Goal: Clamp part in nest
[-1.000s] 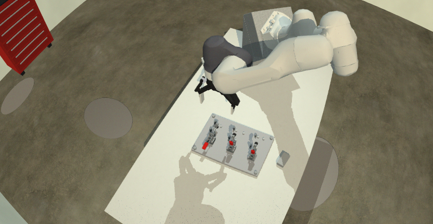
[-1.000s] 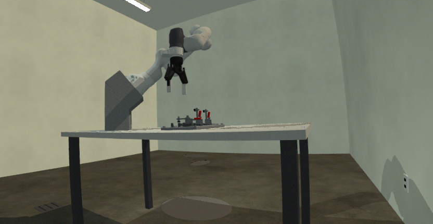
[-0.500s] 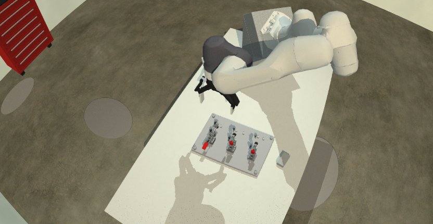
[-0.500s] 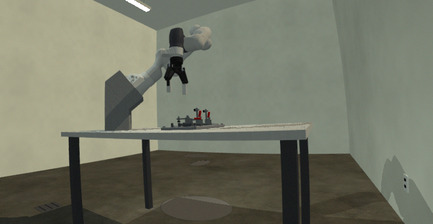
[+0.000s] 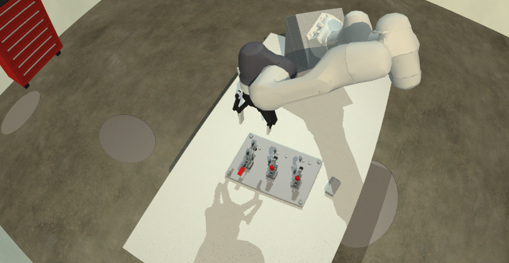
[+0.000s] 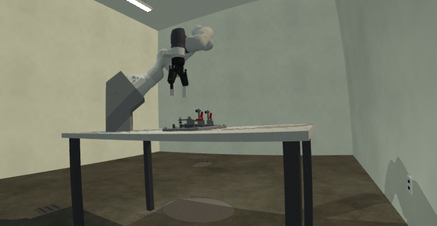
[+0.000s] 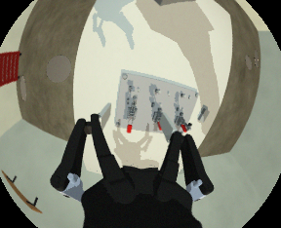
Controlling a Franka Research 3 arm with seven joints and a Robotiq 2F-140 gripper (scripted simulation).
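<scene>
The grey part (image 5: 332, 186) (image 7: 203, 113) lies on the table beside the right end of the fixture plate (image 5: 282, 191) (image 6: 170, 130) (image 7: 121, 97). The left clamp (image 5: 250, 158) has its red handle (image 5: 241, 170) (image 6: 199, 119) (image 7: 129, 129) low and its bar stretched out over its nest; whether it is locked cannot be told. The middle clamp (image 5: 272, 173) and the right clamp (image 5: 296, 182) stand open, with bars and red handles raised. No part shows in the nests. My gripper (image 5: 254, 126) (image 6: 178, 95) (image 7: 136, 113) is open and empty, high above the table beyond the plate's far edge.
The raised clamps stand up from the plate. The table (image 5: 185, 204) (image 6: 189, 135) carries the arm's grey pedestal (image 5: 297, 40) (image 6: 118, 108) at its far end. A red tool cabinet (image 5: 30, 33) (image 7: 4, 70) stands on the floor, away from the table.
</scene>
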